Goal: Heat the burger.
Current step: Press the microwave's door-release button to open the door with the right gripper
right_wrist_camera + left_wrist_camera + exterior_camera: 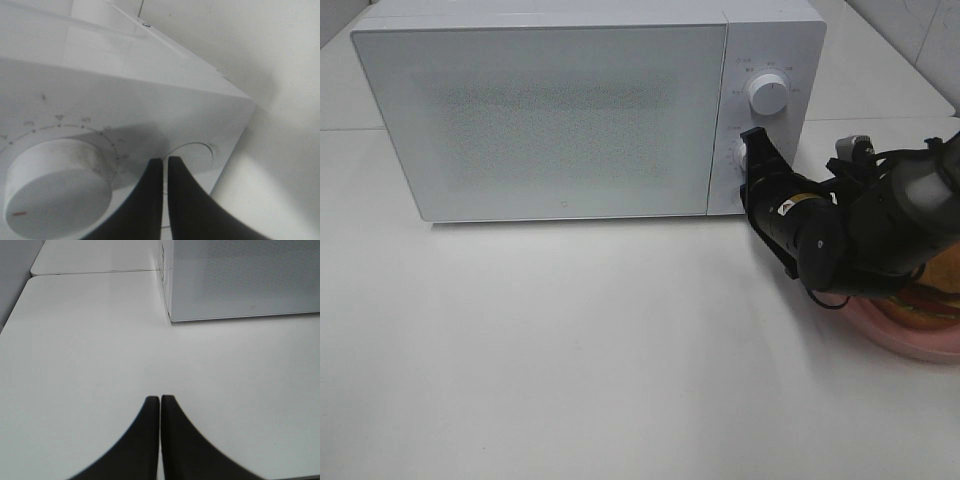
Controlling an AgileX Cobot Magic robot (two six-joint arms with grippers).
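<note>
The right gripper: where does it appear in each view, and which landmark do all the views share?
Exterior high: right gripper at the lower dial of the microwave, right of centre.
Left wrist: not in it.
Right wrist: shut, between that dial and a round button.
Shared landmark: the white microwave.

The microwave (620,12) has its door (540,115) shut, closing off the inside. In front of the door the table (540,350) lies wide and free to cross. At the microwave's knob panel (772,55) the right tool (753,142) and its arm (860,230) block the way, over the plate (912,347).
</note>
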